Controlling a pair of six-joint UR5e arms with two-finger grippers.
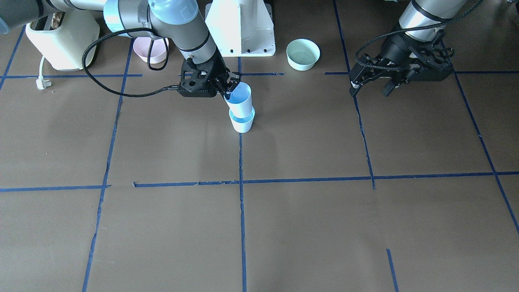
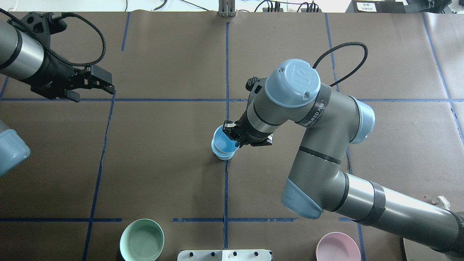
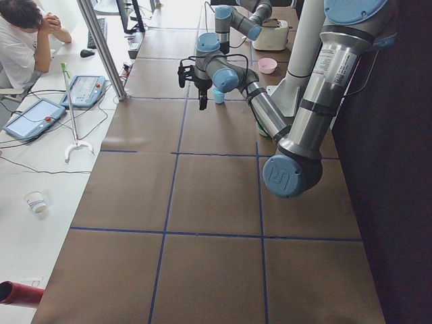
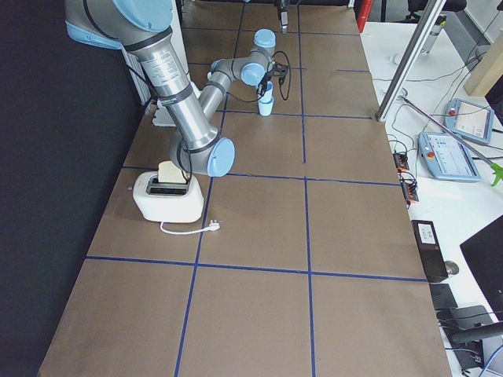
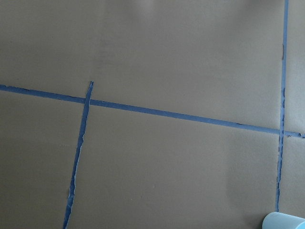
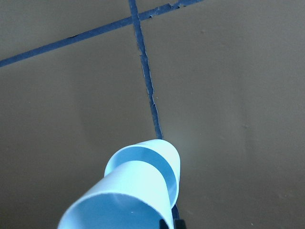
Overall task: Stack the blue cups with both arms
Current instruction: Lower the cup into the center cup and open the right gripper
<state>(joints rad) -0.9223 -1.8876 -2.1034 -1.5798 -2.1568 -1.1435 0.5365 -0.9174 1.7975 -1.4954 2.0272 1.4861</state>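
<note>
Blue upper cup (image 1: 240, 98) is held at its rim by the right tool (image 1: 228, 90), slightly tilted and only partly entered into the lower cup (image 1: 242, 123) at the bench (image 1: 284, 223) centre. Seating and release are judged to remain. The left tool (image 1: 369, 90) is spread wide, empty, well apart.

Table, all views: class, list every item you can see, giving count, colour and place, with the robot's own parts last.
lower blue cup: one, pale blue, standing at table centre
upper blue cup: one, pale blue, tilted into lower blue cup
mint-green bowl: one, green, beside pedestal
pink bowl: one, pink, between toaster and pedestal
toaster: one, cream, robot's right
pedestal: one, white, robot's table edge
right gripper: one, black, shut on upper blue cup's rim
left gripper: one, black, open, holding nothing
</note>
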